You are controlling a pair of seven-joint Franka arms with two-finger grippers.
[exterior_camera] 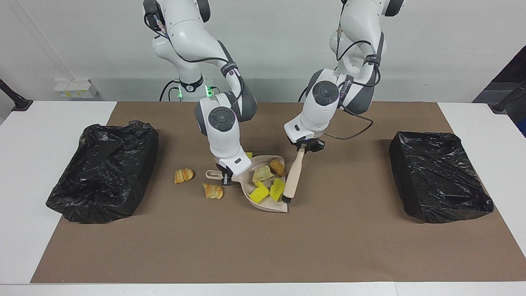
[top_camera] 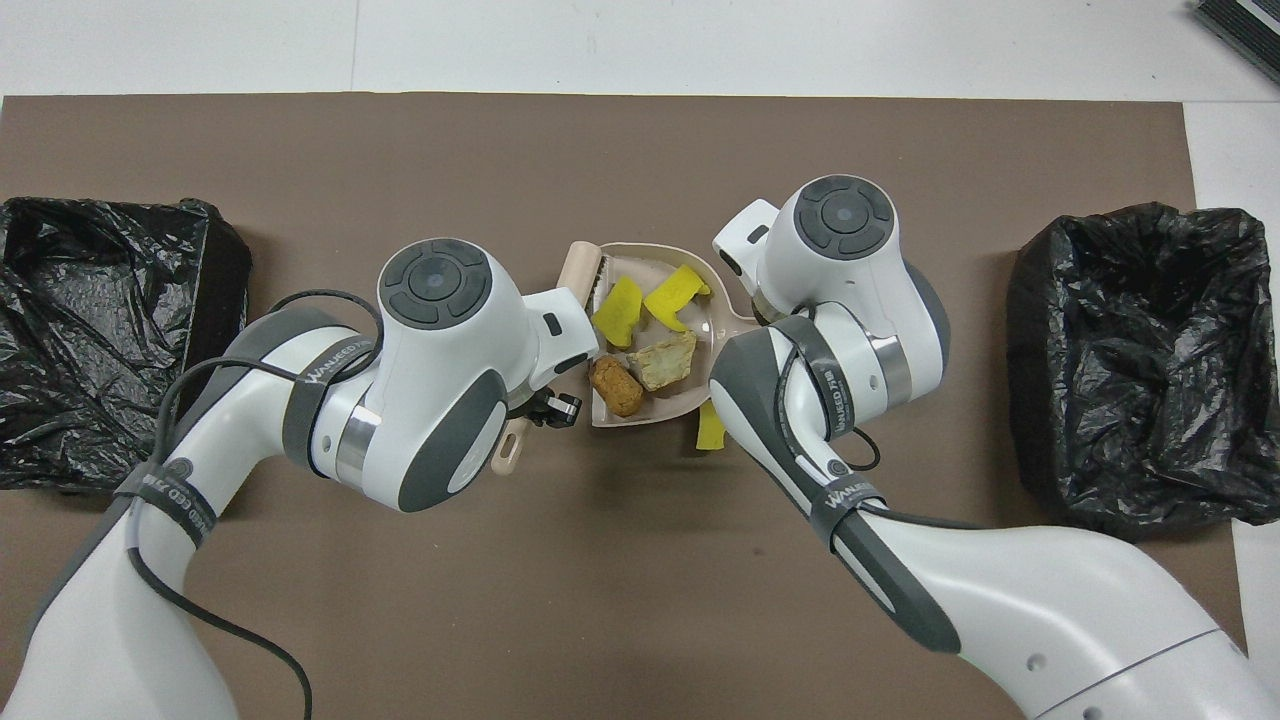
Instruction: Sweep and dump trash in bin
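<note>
Trash (exterior_camera: 263,185) in dustpan (exterior_camera: 269,204), croissants (exterior_camera: 183,175) (facing view only)

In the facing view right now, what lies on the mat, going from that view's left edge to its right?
Black-lined bin → croissant → second croissant → dustpan holding scraps → brush → second black-lined bin.

We can read one word only, "WANJEED", printed in white letters on the dark straps that hold the cables to the arms. In the overhead view it stands on the strap of the left arm (top_camera: 322,373) and on the strap of the right arm (top_camera: 843,497). The small letters after it we cannot read. We find no other text.
</note>
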